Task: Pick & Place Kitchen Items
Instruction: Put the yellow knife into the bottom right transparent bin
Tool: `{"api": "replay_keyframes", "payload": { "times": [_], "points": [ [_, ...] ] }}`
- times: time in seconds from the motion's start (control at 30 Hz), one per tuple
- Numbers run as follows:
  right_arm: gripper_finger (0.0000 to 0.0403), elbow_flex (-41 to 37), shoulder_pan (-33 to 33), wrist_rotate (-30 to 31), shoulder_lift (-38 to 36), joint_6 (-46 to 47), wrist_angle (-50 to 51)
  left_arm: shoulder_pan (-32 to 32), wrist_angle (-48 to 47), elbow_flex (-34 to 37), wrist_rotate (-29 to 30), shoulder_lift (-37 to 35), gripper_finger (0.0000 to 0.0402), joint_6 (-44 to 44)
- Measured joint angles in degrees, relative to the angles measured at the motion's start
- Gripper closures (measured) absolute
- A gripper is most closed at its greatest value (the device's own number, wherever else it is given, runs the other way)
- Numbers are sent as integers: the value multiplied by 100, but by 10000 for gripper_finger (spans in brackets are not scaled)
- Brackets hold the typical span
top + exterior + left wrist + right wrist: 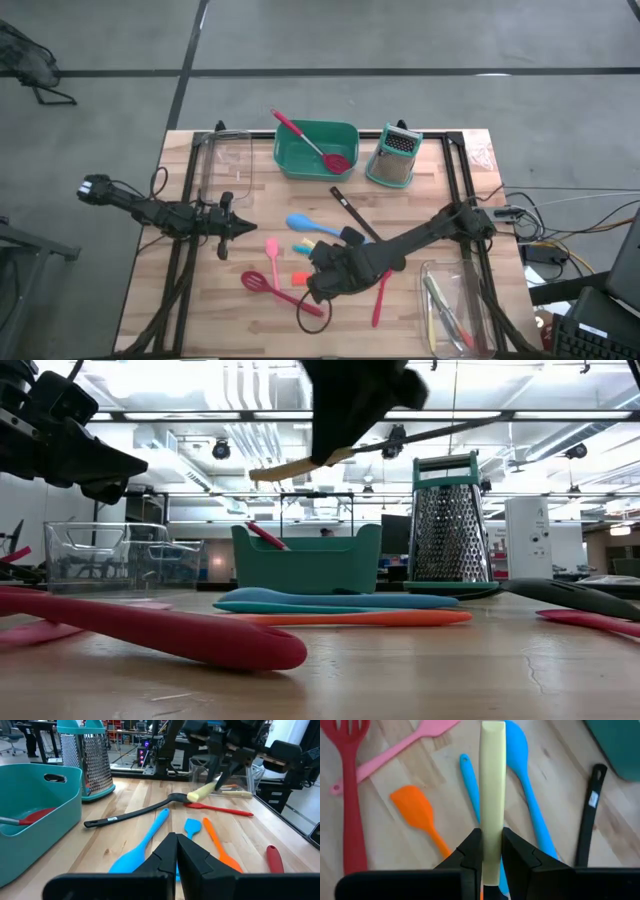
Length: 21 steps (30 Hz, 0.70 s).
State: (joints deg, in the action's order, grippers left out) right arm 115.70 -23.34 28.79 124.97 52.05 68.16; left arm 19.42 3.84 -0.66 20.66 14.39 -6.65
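My right gripper (320, 262) is over the middle of the table, shut on a pale yellow utensil (492, 780) held above the other utensils. Below it on the wood lie a blue spoon (527, 785), a blue spatula (470, 785), an orange spatula (417, 815), a pink spatula (402, 747), a red slotted turner (350, 795) and a black utensil (587, 815). Another red slotted turner lies with its head in the teal tub (345, 133) and its handle over the tub's rim. My left gripper (238, 228) is shut and empty, above the table's left side. My right gripper pinches the yellow utensil's flat pale part (492, 832) between its two fingers, some way back from its squared free end (493, 726). The fingers come from above and lie across it. The utensil is lifted clear of the table, nearly level (290, 466).
The steel box grater (393, 158) stands beside the tub at the far side. A clear container (225, 165) stands at the far left. Another clear container (450, 305) at the near right holds several utensils. A long red utensil (381, 298) lies near my right arm.
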Motion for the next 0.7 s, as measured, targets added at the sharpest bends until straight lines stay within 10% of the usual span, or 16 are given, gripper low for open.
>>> {"api": "replay_keyframes", "payload": {
  "times": [0.7],
  "points": [
    [349,-32,-1276,12,-545,2870,2166,0,0,0,0,2,390,0]
  ]
}}
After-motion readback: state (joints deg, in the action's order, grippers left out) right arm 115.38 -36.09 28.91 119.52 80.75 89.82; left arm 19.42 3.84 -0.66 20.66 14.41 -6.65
